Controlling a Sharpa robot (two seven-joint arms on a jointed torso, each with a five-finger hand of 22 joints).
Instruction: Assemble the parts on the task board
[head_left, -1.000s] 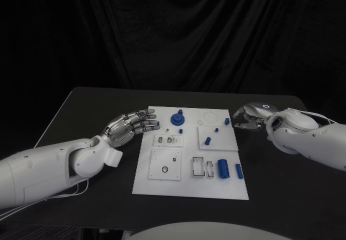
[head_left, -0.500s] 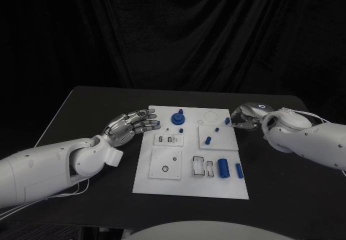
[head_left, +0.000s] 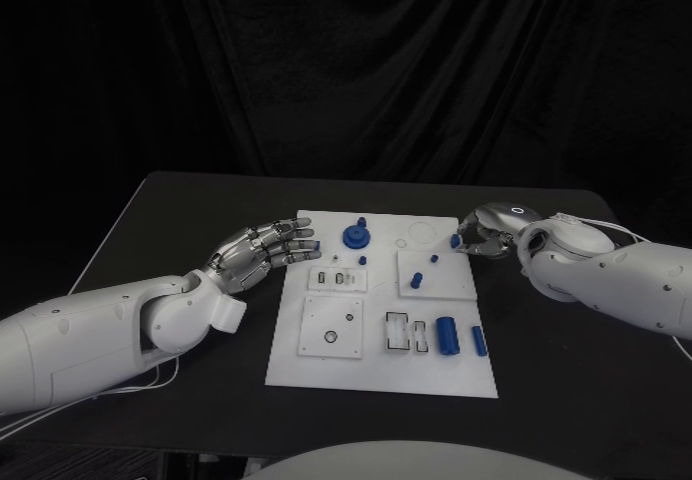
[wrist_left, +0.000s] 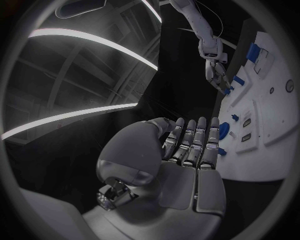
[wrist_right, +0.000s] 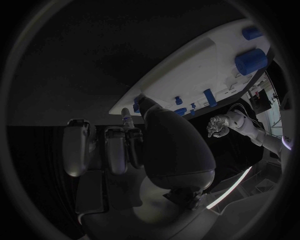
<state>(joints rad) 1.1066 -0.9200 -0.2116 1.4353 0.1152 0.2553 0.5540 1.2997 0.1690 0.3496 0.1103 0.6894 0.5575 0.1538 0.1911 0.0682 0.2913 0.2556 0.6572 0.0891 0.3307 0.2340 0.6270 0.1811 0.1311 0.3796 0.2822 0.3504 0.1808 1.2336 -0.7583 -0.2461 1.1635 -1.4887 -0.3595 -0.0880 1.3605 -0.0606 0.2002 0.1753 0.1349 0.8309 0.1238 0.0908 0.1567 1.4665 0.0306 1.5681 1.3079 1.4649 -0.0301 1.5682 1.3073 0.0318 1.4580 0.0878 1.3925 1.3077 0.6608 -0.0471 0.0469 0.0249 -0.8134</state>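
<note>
Nearest to you on the black table (head_left: 173, 210) lay the front end of the white task board (head_left: 382, 375), with two blue cylinders lying side by side near its right edge: a thick one (head_left: 447, 335) and a thinner one (head_left: 477, 342) just beside it. Left of those you had two white rectangular frames (head_left: 405, 332) and a square white plate with small holes (head_left: 330, 327).

Further back, your left hand (head_left: 265, 252) hovered just off the board's left edge, palm sideways, fingers (wrist_left: 195, 137) stretched out straight and close together, holding nothing. Beside its fingertips sat a small white block with slots (head_left: 339, 280), and to the right of that a raised white plate (head_left: 437, 278) carrying a blue peg (head_left: 415, 280).

At the far end, a blue gear-like part (head_left: 355, 238) stood near the board's back edge, with a faint circular outline (head_left: 421, 235) to its right. Your right hand (head_left: 488, 235) was at the board's far right corner, fingers curled down close against a small blue part (head_left: 456, 241) at the edge. You could not tell from any view whether the fingers actually pinched it or only touched it.
</note>
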